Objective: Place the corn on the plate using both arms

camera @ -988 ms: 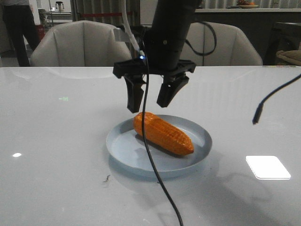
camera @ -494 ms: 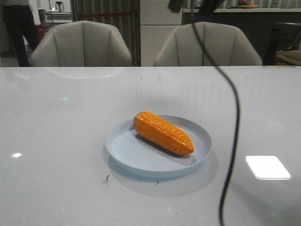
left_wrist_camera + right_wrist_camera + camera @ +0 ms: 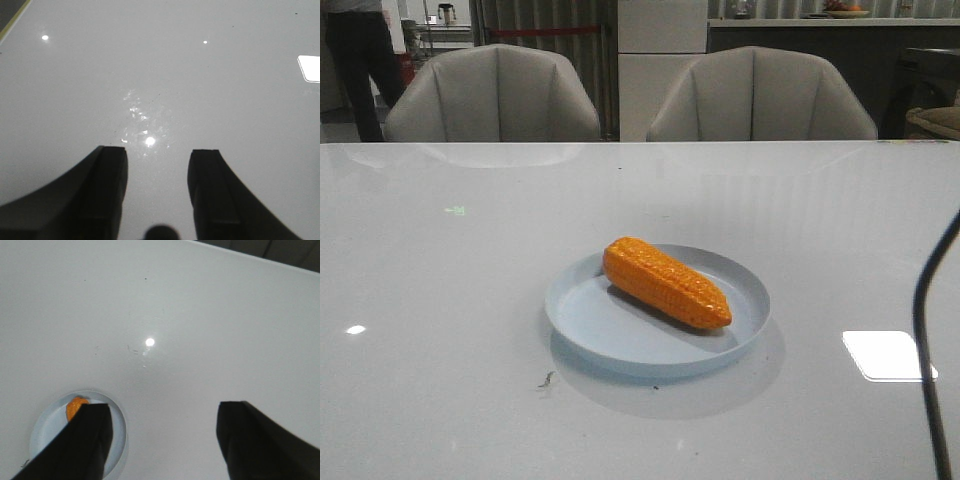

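Observation:
The orange-yellow corn (image 3: 665,281) lies on its side in the pale blue plate (image 3: 590,318) at the middle of the white table, thick end to the left. Neither gripper shows in the front view. My right gripper (image 3: 162,427) is open and empty, high above the table; past its left finger I see the plate (image 3: 45,432) and one end of the corn (image 3: 75,407). My left gripper (image 3: 157,162) is open and empty over bare table, with no task object in its view.
A black cable (image 3: 926,340) hangs at the front view's right edge. A bright light reflection (image 3: 888,354) lies on the table to the right of the plate. Two grey chairs (image 3: 495,95) stand behind the far edge. A small speck (image 3: 547,379) lies left-front of the plate.
The gripper that hung open just above the corn has lifted out of the front view. The cable swung from the middle to the right edge. The corn and plate have not moved.

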